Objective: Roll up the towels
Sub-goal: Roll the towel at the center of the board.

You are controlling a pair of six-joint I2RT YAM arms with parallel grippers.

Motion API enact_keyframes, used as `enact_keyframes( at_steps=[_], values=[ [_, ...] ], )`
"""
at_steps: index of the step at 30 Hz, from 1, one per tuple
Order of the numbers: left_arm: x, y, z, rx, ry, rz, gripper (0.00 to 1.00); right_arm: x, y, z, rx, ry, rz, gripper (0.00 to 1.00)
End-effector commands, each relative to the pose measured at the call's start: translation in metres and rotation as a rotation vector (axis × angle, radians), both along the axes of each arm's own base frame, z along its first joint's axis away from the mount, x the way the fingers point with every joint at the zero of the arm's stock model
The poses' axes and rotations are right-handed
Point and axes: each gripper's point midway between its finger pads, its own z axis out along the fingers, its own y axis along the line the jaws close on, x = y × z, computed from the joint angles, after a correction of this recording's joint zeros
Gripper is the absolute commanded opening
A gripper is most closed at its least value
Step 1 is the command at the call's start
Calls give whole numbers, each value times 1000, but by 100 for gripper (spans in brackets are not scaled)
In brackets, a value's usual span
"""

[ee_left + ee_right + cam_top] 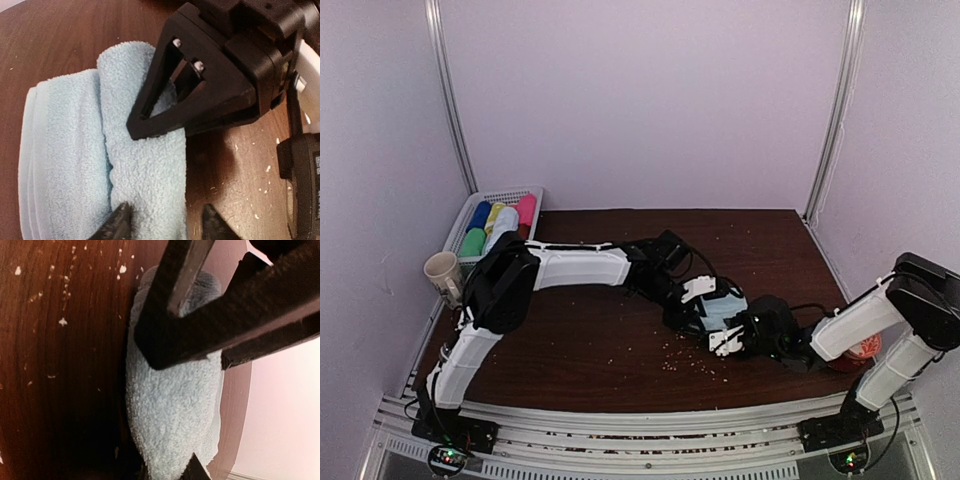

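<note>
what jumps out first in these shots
Both arms meet mid-table over a half-rolled pale blue towel: the right gripper pinches the roll, and the left gripper stands open astride its edge. At the back left, a white basket holds bright coloured rolls. Pale crumbs speckle the dark wooden table.

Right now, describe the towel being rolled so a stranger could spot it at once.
On the dark wooden table, look just right of the middle, by the scattered pale crumbs. The towel lies there on bare wood. It is pale light blue, unlike the bright rolls in the white basket far left.
</note>
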Motion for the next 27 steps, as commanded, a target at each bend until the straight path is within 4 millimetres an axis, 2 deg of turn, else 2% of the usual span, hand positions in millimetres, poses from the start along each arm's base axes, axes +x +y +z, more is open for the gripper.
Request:
enact_keyframes(
  at_steps=[1, 4, 7, 12, 17, 20, 27],
  values=[
    [13, 25, 23, 29, -55, 93, 56, -9, 2, -7, 17, 122, 14, 9],
    [17, 32, 45, -14, -116, 135, 70, -10, 2, -6, 27, 173, 16, 8],
    [23, 39, 64, -69, -201, 183, 78, -9, 3, -2, 48, 230, 20, 8],
    [22, 55, 82, -164, -330, 219, 91, -15, 3, -4, 46, 376, 31, 8],
    [6, 64, 86, -254, -439, 176, 93, -17, 6, 0, 67, 537, 38, 9],
    [-8, 65, 77, -273, -504, 134, 92, -17, 7, 0, 68, 647, 40, 9],
    [-27, 55, 60, -272, -696, 58, 84, -11, 13, -5, 40, 870, 9, 10]
  ],
)
